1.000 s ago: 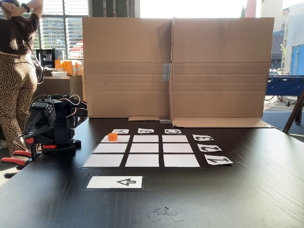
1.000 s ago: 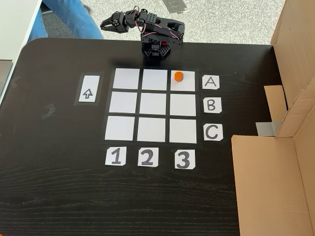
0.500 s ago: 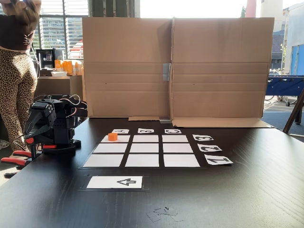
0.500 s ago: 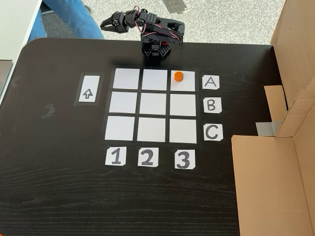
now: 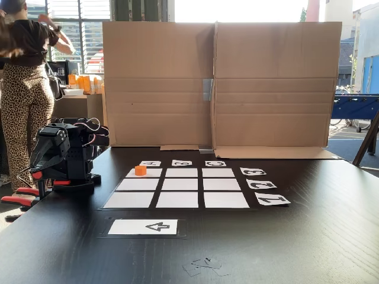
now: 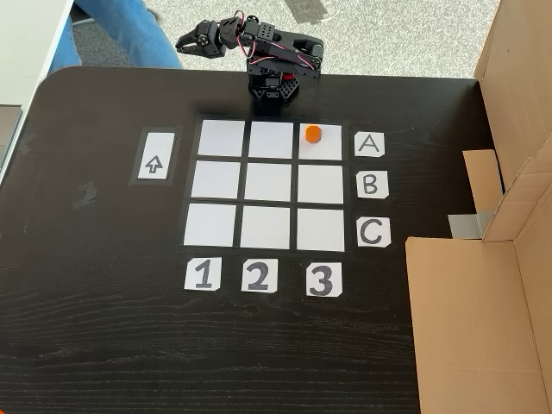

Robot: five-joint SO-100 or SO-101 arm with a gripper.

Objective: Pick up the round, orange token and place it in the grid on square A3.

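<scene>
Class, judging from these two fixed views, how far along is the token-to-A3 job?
Done: the orange token sits on square A3, the grid cell in row A, column 3. In hand: nothing; the pincer is folded back past the table edge, apart from the token. Left: nothing visible remains.

A dark wood-grain table (image 5: 308,236) is backed at 12 o'clock by a folded cardboard screen (image 5: 219,83). Bright daylight is admitted through windows (image 5: 77,29) behind it. A speckled grey floor (image 6: 388,34) is seen beyond the table's edge.
</scene>
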